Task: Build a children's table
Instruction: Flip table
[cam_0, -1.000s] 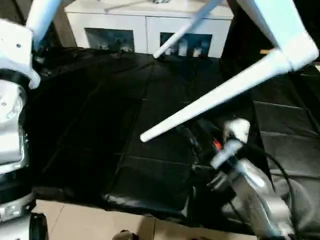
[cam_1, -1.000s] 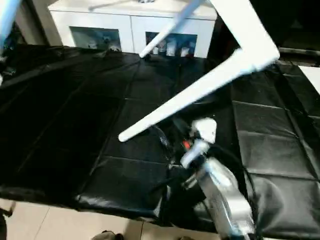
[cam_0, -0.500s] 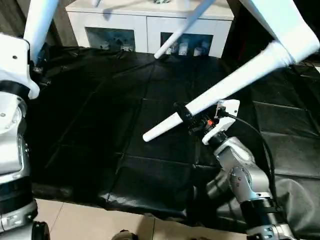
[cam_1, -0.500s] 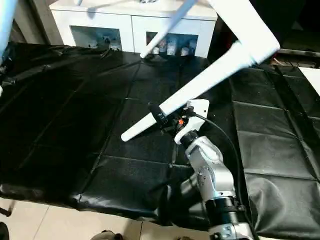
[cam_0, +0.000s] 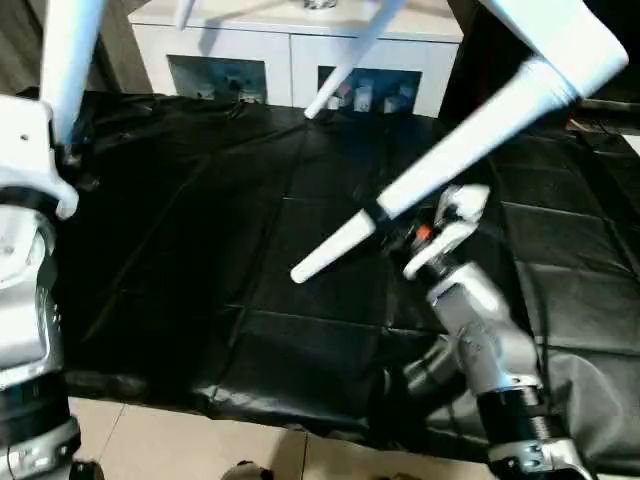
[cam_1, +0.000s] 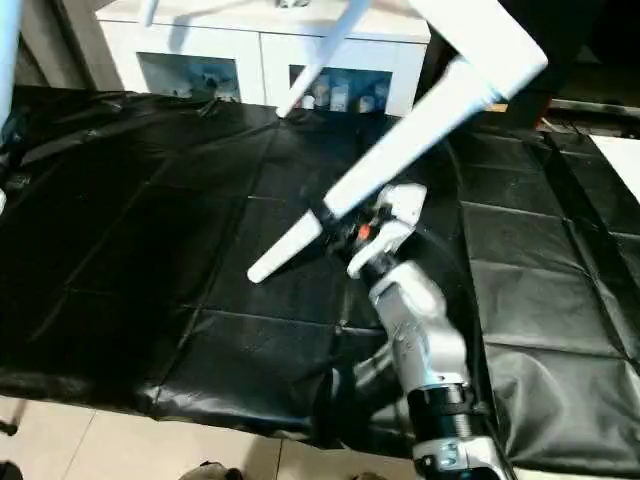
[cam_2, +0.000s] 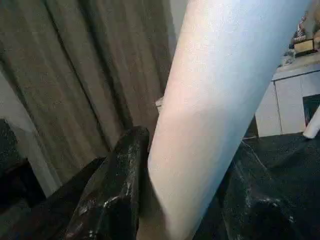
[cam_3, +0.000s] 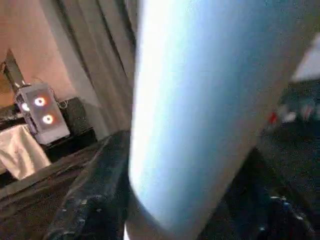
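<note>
The children's table hangs tilted above the mat, its white tabletop (cam_0: 560, 30) at the upper right. One long tapered leg (cam_0: 450, 140) slants down toward the middle. My right gripper (cam_0: 378, 215) is shut on this leg near its thin end, and a black finger (cam_3: 100, 195) lies against the tube. At the far left a second leg (cam_0: 70, 50) rises steeply. My left gripper (cam_2: 190, 150) is shut on it, a dark finger (cam_2: 120, 185) pressing its side. A third leg (cam_0: 350, 55) points toward the cabinet.
A black padded mat (cam_0: 200, 250) covers the work surface below the table. A white cabinet with glass doors (cam_0: 290, 65) stands behind it. Pale floor tiles (cam_0: 200, 450) show along the mat's near edge. Beige curtains (cam_2: 75, 75) hang at the left.
My right arm rose from below the slanted leg, and its gripper closed around the leg near the thin end. The left gripper kept its hold. The view shifted a little.
</note>
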